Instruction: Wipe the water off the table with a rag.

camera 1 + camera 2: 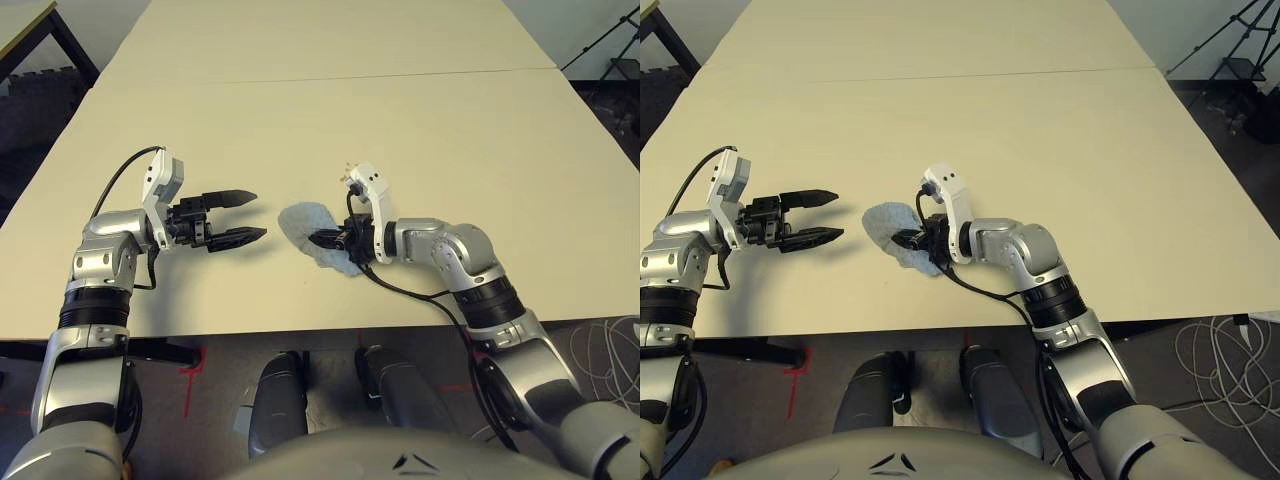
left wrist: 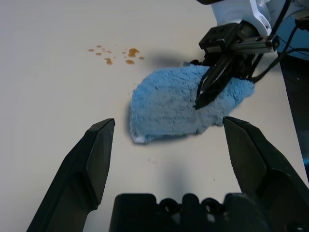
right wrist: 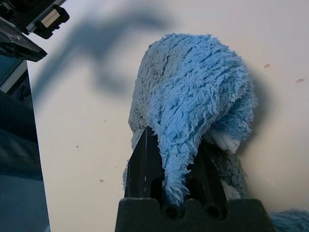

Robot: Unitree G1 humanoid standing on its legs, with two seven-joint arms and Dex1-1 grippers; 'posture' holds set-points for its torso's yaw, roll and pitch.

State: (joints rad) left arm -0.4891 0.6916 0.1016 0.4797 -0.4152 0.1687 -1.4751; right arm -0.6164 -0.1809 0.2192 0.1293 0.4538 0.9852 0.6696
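"Where's the rag?"

"The rag [image 1: 305,228] lies on the bench [image 1: 300,130], near the centre of the left eye view — wrinkled, light blue-grey, with the right gripper [image 1: 318,240] at its right side."

"And what is that gripper doing?"

"It's clamped on the rag. In the right wrist view a fold of the cloth is pinched between its two black fingers, and the rest bulges out beyond them, blue on one side and greyer on the other."

"The other one?"

"The left gripper [image 1: 262,215] is at the centre left of the left eye view, its two fingers spread apart with nothing between them. It points toward the rag but doesn't touch it."

"Any water?"

"Yes — the water [image 2: 133,52] shows as a cluster of small amber drops in the upper left of the left wrist view, on the bench near the rag, apart from it. In the right wrist view there are a few brownish spots too: two at the upper right, one at the lower left."

"Anything else around?"

"A tripod [image 1: 1245,50] stands in the upper right corner of the right eye view, and a loose white cable [image 1: 1230,375] lies coiled on the floor [image 1: 1160,400] at the lower right."
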